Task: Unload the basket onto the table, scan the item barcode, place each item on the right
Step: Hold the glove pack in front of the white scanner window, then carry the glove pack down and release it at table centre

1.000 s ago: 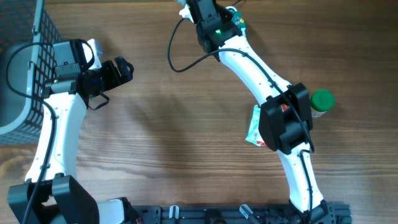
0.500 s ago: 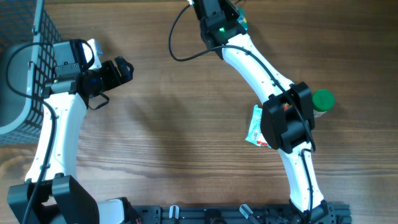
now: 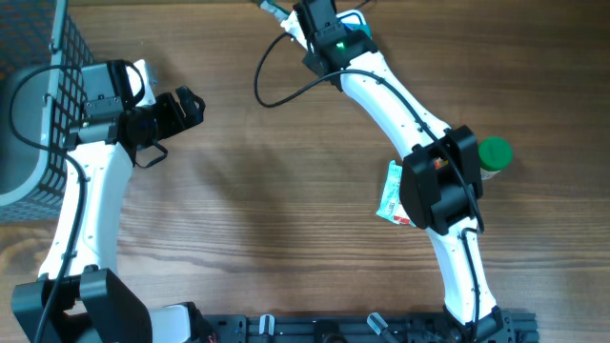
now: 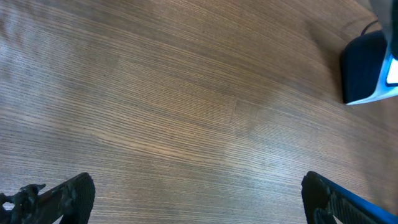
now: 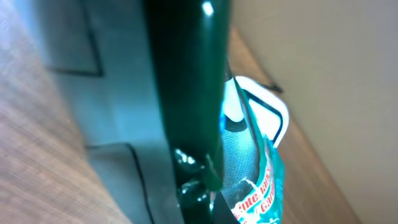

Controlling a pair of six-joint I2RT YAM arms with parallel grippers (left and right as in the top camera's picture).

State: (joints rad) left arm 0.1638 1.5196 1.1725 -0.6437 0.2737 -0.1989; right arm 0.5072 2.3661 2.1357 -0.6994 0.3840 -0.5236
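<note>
packet point(image 5: 258, 186): looks thin, soft, light, slick; you'd pinch a flat edge, barcode outside the jaws.
right gripper point(image 3: 313, 11): clamped tight, packet between jaws.
left gripper point(image 3: 191, 108): spread wide, nothing between jaws.

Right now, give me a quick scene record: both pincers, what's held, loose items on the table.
left pincer: open, empty, beside the wire basket
right pincer: shut on teal packet, at the table's far edge
scanner: probably the white-rimmed device just behind the packet
loose items: sachet, partly under the right arm; green-lidded jar
surface: wooden table
</note>
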